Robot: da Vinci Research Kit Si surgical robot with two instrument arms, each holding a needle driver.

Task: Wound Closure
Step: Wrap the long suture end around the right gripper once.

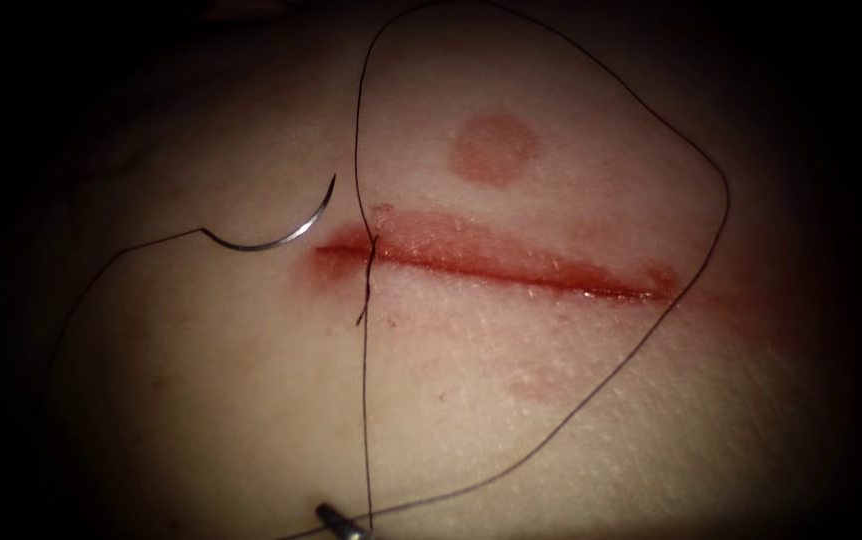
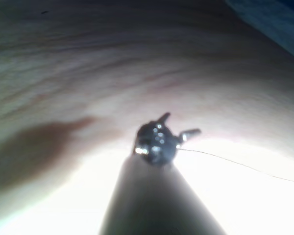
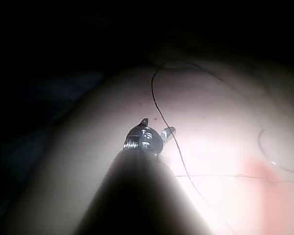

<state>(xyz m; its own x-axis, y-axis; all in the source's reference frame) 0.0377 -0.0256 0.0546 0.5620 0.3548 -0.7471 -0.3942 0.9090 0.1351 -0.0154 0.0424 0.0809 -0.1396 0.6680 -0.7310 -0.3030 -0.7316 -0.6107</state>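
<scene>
The tissue (image 1: 251,400) has a red cut (image 1: 511,268) running across it. The curved needle (image 1: 276,238) lies loose on the tissue just beyond the cut's left end, held by neither tool and not in the tissue. Its thread (image 1: 721,200) crosses the cut at a stitch (image 1: 372,250) near the left end and sweeps in a wide loop around the right end. A metal tool tip (image 1: 339,521) shows at the near edge, touching the thread; whose it is I cannot tell. The left tool (image 2: 177,126) has its jaws apart, with thread (image 2: 235,164) beside it. The right tool (image 3: 157,127) is open too, with thread (image 3: 159,115) close by.
A round pink mark (image 1: 493,148) lies on the tissue beyond the cut. A short thread end (image 1: 363,310) hangs on the near side of the stitch. Red fluid lines the cut's edges.
</scene>
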